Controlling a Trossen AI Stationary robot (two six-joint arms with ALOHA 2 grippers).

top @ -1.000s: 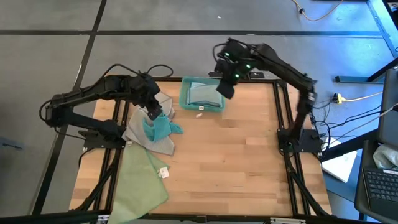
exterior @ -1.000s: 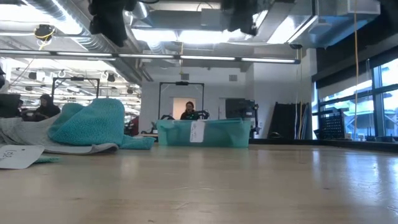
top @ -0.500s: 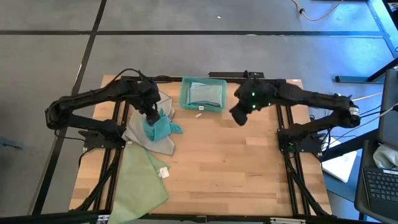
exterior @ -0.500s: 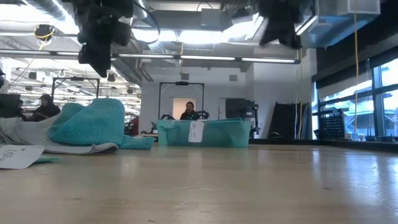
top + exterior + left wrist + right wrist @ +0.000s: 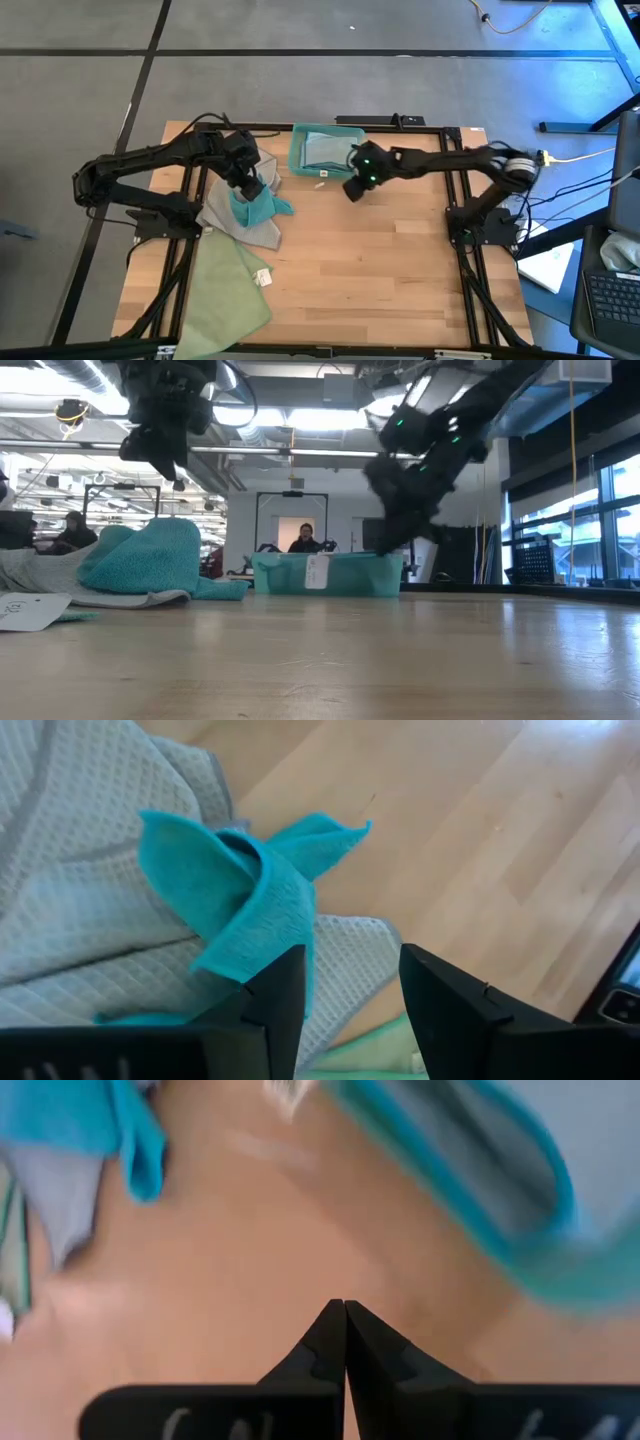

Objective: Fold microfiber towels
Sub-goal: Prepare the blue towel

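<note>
Right gripper (image 5: 352,190), clenched empty, is swinging in beside the bin (image 5: 297,158); I'm hovering the released left gripper (image 5: 252,186) over the teal towel (image 5: 258,207), nearer.

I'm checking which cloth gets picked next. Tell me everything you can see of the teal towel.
The teal towel is a small, fuzzy, bright teal cloth, crumpled into a raised peak with one corner flaring out. It lies on the light grey waffle-textured towel at the table's left rear. The left gripper hovers open just above it, apparently not gripping.
</note>
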